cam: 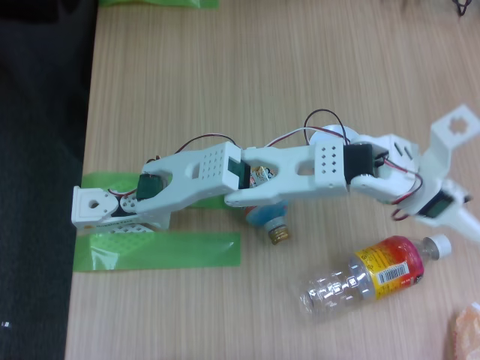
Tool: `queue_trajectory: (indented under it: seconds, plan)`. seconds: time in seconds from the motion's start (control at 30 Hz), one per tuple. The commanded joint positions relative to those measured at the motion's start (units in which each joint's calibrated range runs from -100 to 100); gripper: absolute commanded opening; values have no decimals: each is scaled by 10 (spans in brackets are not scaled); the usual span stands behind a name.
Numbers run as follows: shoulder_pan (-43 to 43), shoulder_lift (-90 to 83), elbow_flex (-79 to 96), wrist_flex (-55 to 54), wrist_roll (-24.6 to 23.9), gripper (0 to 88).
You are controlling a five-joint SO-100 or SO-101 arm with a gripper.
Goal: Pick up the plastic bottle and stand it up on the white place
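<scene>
Bottle lying on its side on table, apart from gripper; finger gap can't tell, cropped at edge.

I see the plastic bottle lying on its side on the tabletop at the lower right of the frame, clear and ribbed, white cap toward the right edge, orange-red-yellow label near that cap.

The white place peeks out, mostly hidden, upper right of centre.
</scene>
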Motion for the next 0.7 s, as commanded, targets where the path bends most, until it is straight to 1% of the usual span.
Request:
queue_trajectory:
  seconds: [0.0, 0.2, 0.57, 0.67]
  plan:
    - [-1, -39, 54, 39, -5, 365]
    - [5, -46, 155, 37, 0, 365]
    - [5, -39, 158, 32, 1, 365]
    - [12, -38, 164, 14, 9, 365]
